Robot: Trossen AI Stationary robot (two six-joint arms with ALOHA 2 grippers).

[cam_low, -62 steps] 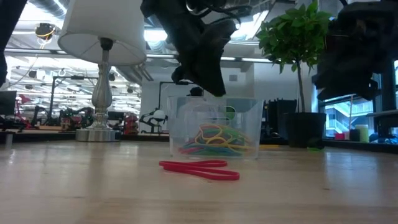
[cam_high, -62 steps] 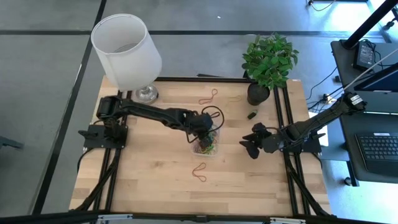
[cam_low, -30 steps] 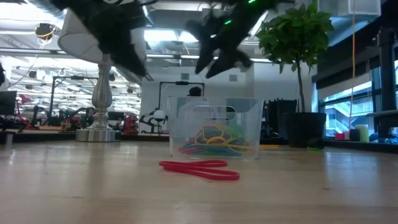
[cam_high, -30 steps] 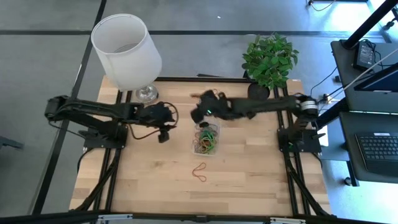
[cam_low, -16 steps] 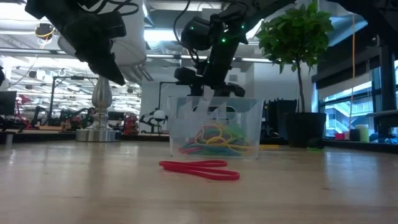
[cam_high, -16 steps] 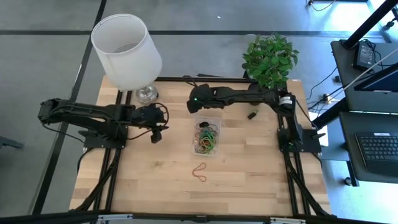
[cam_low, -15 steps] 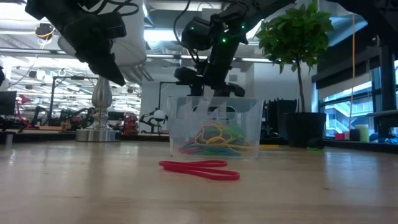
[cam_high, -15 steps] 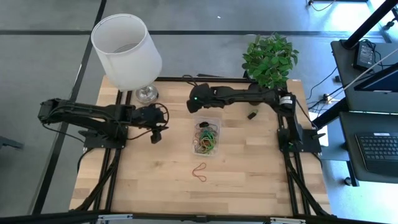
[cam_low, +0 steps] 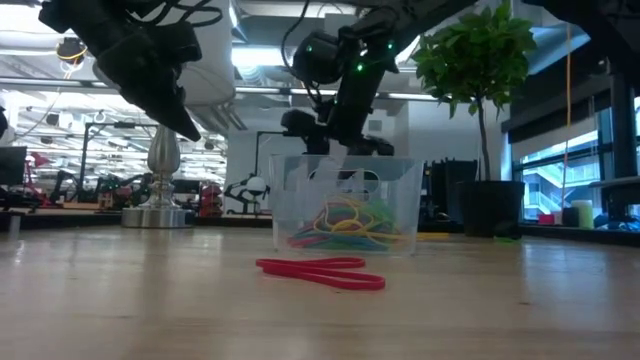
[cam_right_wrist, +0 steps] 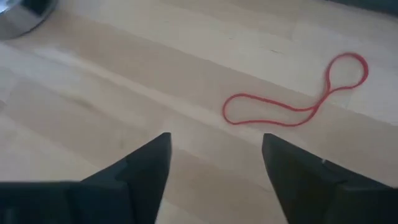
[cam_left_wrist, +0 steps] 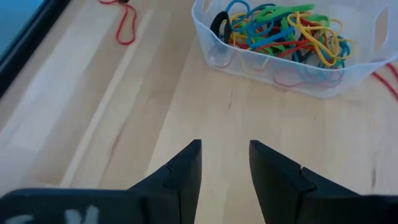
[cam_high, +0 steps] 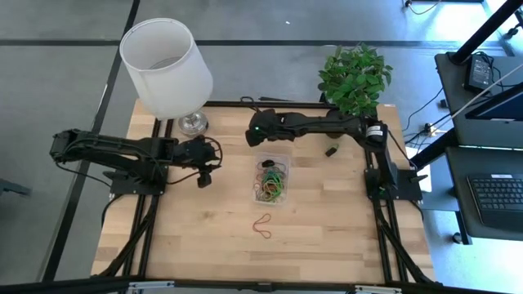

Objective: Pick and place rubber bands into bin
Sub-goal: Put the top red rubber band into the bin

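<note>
Both sets of jaws stood apart and empty: the left gripper beside the bin, the right gripper between the lamp and the plant, over a red band on the worktop.

Overhead, table-level, two wrist views; shared bin.

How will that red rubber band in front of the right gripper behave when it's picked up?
The red rubber band lies flat on the table in a twisted loop, so it is probably floppy and would dangle. It looks thin and light, so the open right gripper may struggle to get under it.
</note>
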